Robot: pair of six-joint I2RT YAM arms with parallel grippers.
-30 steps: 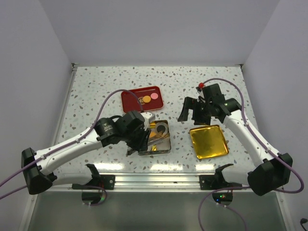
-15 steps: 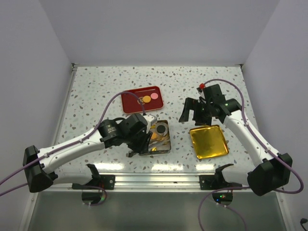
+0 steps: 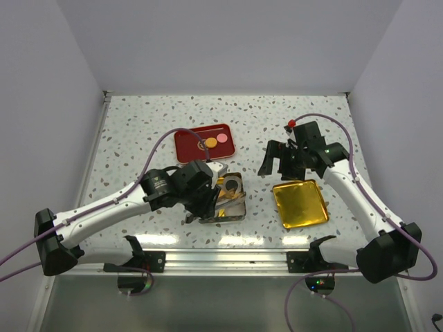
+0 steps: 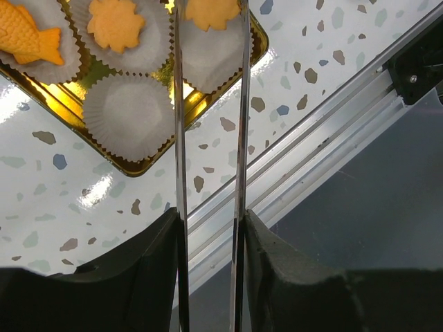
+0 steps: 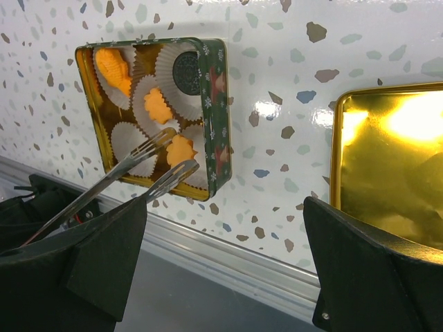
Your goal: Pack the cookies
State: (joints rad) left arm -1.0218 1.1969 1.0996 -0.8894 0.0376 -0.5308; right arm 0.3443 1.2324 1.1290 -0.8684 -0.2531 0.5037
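An open green tin [image 3: 241,208] with white paper cups holds cookies: a dark round one [image 5: 187,69], an orange fish shape [image 4: 24,34] and orange flower shapes [image 4: 115,24]. My left gripper [image 3: 202,199] is shut on metal tongs [image 4: 178,138]. The tong tips [image 5: 181,168] stand apart on either side of an orange flower cookie [image 5: 181,150] in a cup. An orange cookie [image 3: 211,142] and a pink cookie [image 3: 223,138] lie on the red tray [image 3: 190,146]. My right gripper [image 3: 277,160] is open and empty, raised to the right of the tin.
The tin's gold lid [image 3: 300,203] lies inside up to the right of the tin, also in the right wrist view [image 5: 387,159]. One paper cup [image 4: 128,114] in the tin is empty. The metal rail [image 3: 228,259] runs along the near table edge.
My left gripper has shifted slightly over the tin's near-left side with the tongs. The right arm has hardly moved.
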